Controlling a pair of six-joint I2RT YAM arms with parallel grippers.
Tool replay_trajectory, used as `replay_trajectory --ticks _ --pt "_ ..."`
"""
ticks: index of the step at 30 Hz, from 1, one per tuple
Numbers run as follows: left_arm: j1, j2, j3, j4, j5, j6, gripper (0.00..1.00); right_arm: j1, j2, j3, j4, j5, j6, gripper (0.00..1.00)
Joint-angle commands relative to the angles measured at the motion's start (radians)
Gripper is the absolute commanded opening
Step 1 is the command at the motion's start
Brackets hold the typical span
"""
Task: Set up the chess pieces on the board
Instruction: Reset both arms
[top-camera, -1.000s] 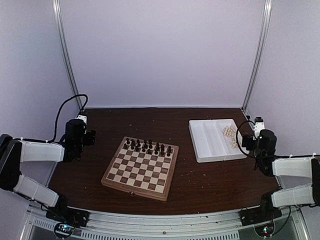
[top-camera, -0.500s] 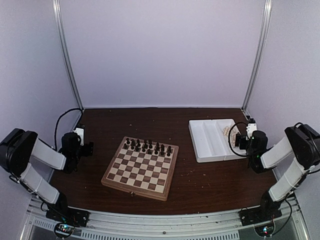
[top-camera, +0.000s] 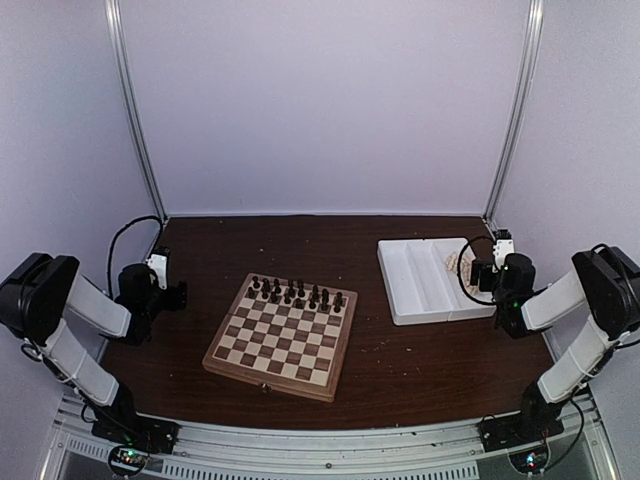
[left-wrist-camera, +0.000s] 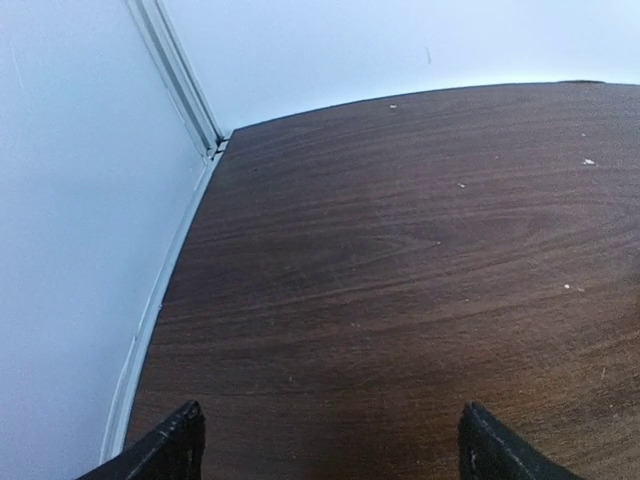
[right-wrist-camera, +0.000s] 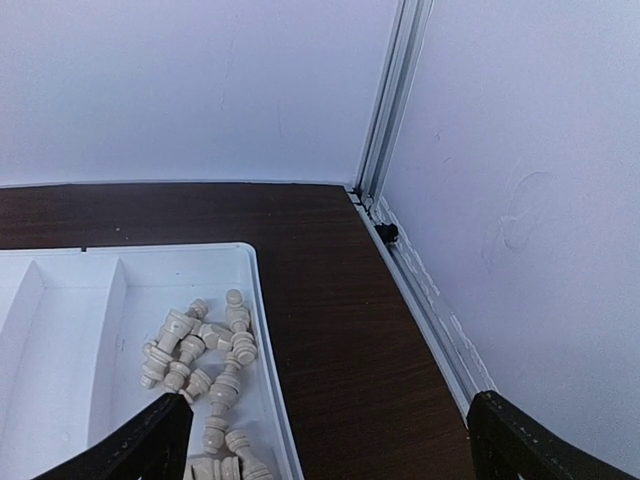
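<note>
The board (top-camera: 281, 338) lies in the middle of the table, with dark chess pieces (top-camera: 296, 293) standing in two rows along its far edge. Several pale cream chess pieces (right-wrist-camera: 196, 354) lie in a heap in the right compartment of the white tray (top-camera: 428, 280). My left gripper (left-wrist-camera: 330, 445) hangs open over bare tabletop at the left edge, well away from the board. My right gripper (right-wrist-camera: 330, 435) stands open by the tray's right rim, the cream pieces just ahead of its left finger. Nothing is held by either.
The enclosure's white walls and aluminium posts (top-camera: 137, 110) close in the table at the back and both sides. A side wall (right-wrist-camera: 520, 200) runs close along the right gripper. The tray's left compartments (top-camera: 405, 270) hold nothing.
Both arms have folded back from a stretched pose, upper links now raised. The left gripper has sunk lower over the table, and the right gripper has shifted slightly along the tray's right side.
</note>
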Motion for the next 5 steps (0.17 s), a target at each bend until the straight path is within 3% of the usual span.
replay_trajectory --ticks 1,5 --pt "0.007 0.002 0.007 0.054 0.032 -0.008 0.97 -0.006 -0.01 0.01 -0.016 -0.006 0.017 1.0" --pt "0.007 0.006 0.007 0.065 0.034 -0.006 0.98 -0.008 -0.012 0.01 -0.019 -0.009 0.019 1.0"
